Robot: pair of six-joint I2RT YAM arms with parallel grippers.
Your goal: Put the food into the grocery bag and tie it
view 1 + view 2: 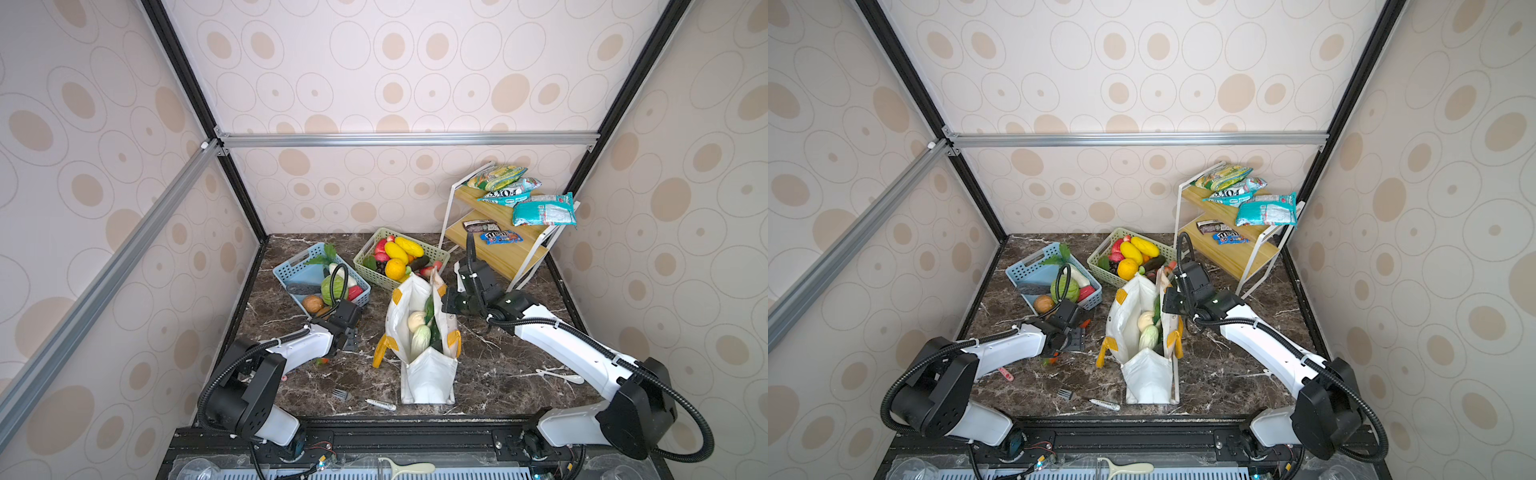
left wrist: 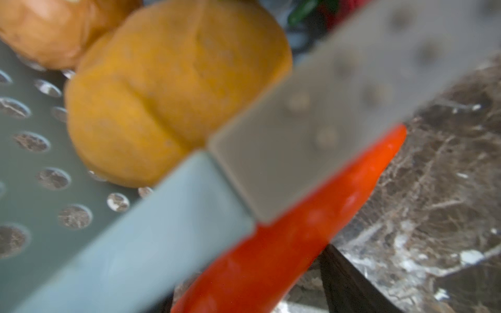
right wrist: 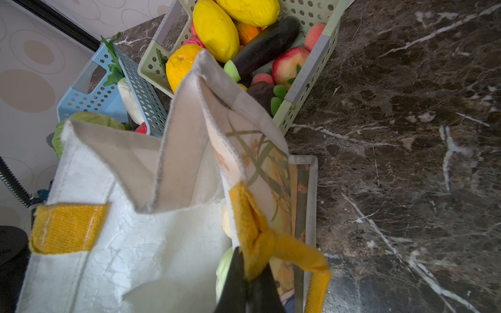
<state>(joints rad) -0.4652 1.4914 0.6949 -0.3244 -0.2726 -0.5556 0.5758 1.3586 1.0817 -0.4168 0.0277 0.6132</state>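
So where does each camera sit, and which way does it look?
Both top views: high behind the robot, facing down and forward to the back wall; table, bag, blue basket, green basket; left arm and right arm show.
Left wrist: on the left arm, close over the blue basket's corner; orange lump inside, pepper outside on the table; part of the gripper shows.
Right wrist: on the right arm, facing both baskets; right gripper pinching the bag's strap.
Shared: right wrist and top views share bag and baskets.
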